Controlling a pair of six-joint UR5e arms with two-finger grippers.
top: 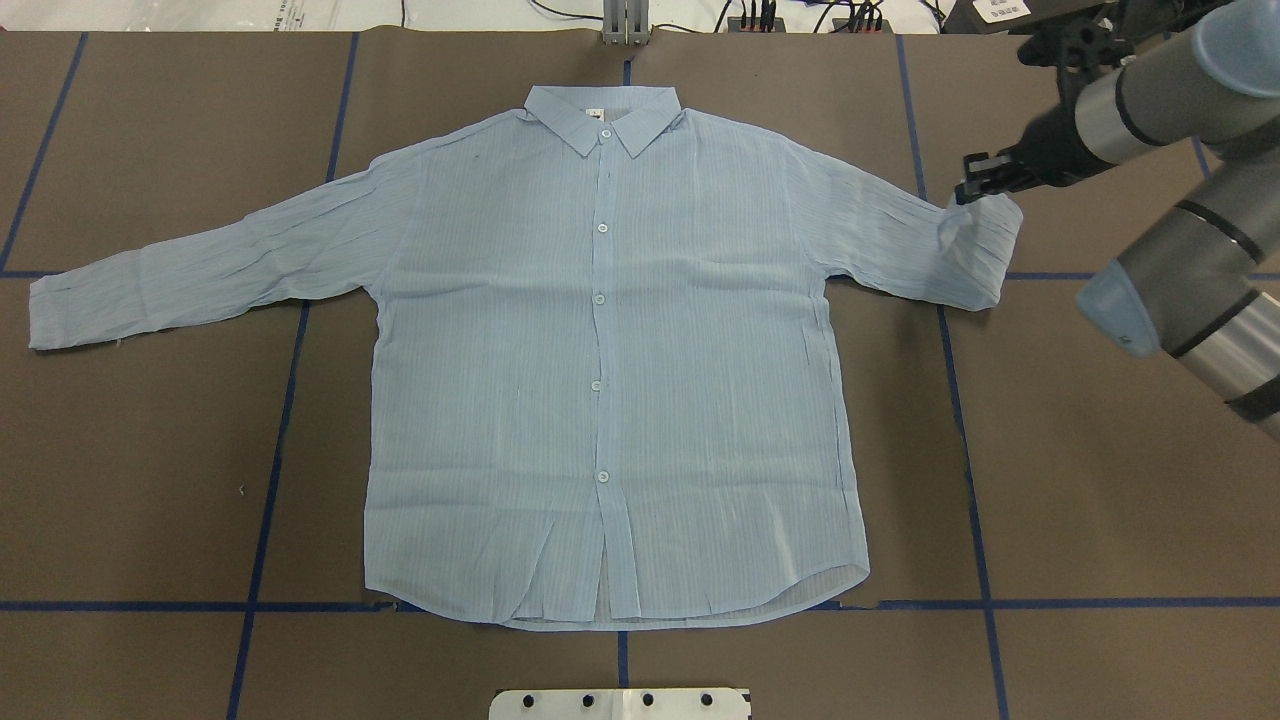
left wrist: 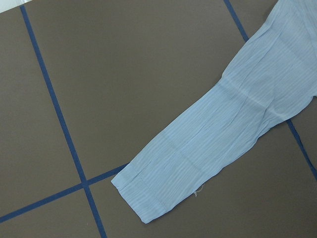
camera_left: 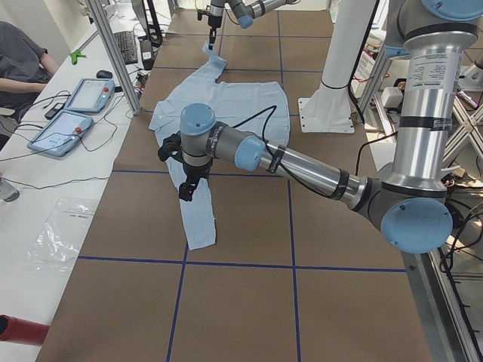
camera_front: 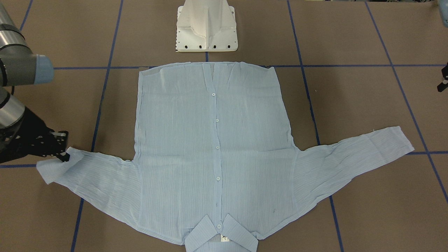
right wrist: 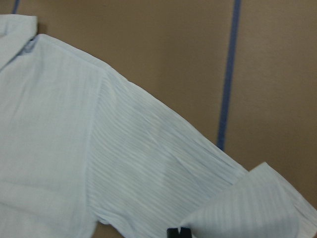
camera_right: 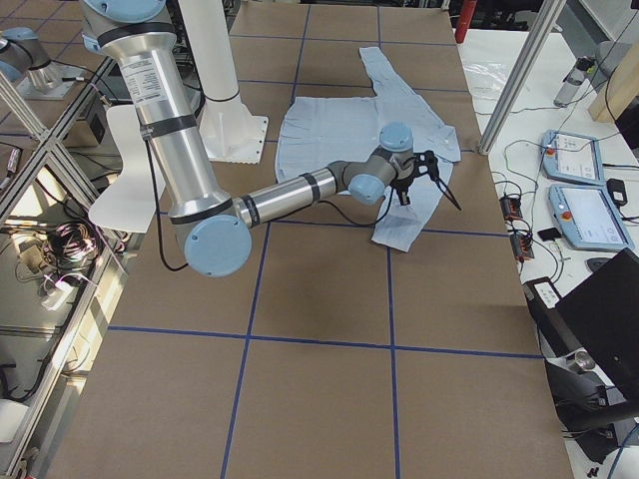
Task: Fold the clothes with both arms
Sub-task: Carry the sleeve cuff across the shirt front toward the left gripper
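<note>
The light-blue striped shirt (top: 600, 350) lies flat and buttoned on the brown table, with its collar (top: 603, 118) on the far side from the robot's base. My right gripper (top: 968, 190) is shut on the cuff of one sleeve (top: 975, 245). That cuff is lifted and curled back over the sleeve, as the front view shows at the right gripper (camera_front: 64, 155). The other sleeve (top: 170, 275) lies straight, and its cuff (left wrist: 143, 193) is flat on the table. My left gripper (camera_front: 443, 79) hangs above and outside that cuff. It is open.
The white pedestal base (camera_front: 206, 28) stands just behind the shirt's hem. Blue tape lines (top: 270, 480) cross the table. Past the collar side, beyond metal frame posts, is a desk with teach pendants (camera_left: 72, 113), and a seated person (camera_left: 19, 64) is beside it.
</note>
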